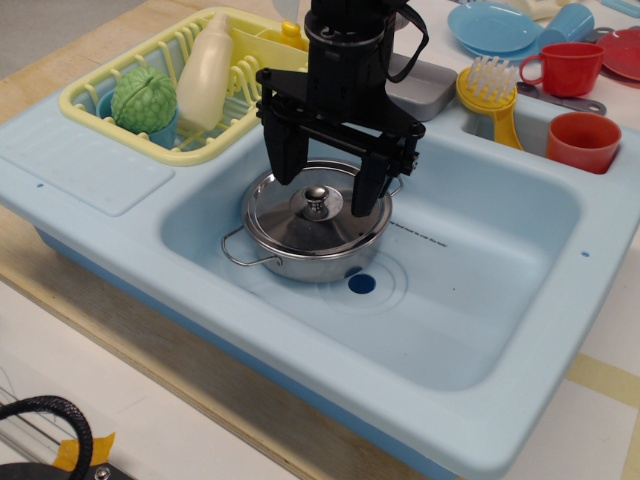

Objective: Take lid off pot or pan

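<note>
The arm is all matte black: a round cylindrical wrist, a wide flat crossbar, and a gripper (325, 194) with two chunky blunt fingers (black cable looping off the wrist).
</note>
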`<state>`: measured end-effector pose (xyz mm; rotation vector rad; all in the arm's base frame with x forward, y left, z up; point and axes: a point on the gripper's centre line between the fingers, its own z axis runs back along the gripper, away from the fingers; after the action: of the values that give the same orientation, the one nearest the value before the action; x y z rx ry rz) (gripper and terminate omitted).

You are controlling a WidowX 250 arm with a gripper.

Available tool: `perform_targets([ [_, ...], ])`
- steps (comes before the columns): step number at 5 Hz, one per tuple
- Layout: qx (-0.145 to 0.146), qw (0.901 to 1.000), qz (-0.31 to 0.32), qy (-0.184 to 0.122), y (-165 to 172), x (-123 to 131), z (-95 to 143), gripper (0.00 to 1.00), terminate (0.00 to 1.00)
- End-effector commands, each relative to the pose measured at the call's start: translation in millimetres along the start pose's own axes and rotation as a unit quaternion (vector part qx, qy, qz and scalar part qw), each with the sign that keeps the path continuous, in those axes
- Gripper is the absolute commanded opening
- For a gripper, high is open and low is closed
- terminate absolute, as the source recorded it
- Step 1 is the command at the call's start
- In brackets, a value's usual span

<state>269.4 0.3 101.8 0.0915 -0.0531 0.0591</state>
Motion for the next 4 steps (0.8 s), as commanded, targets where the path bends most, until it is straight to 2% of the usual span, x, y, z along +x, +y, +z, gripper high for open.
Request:
perform_targets([
  [1,-0.003,0.9999,0.013,-0.004,7.8,1.9,-1.5,1.00,0.00],
  [4,-0.006,0.9997,0.024,0.001,12.7,1.0,-11.6,1.00,0.00],
])
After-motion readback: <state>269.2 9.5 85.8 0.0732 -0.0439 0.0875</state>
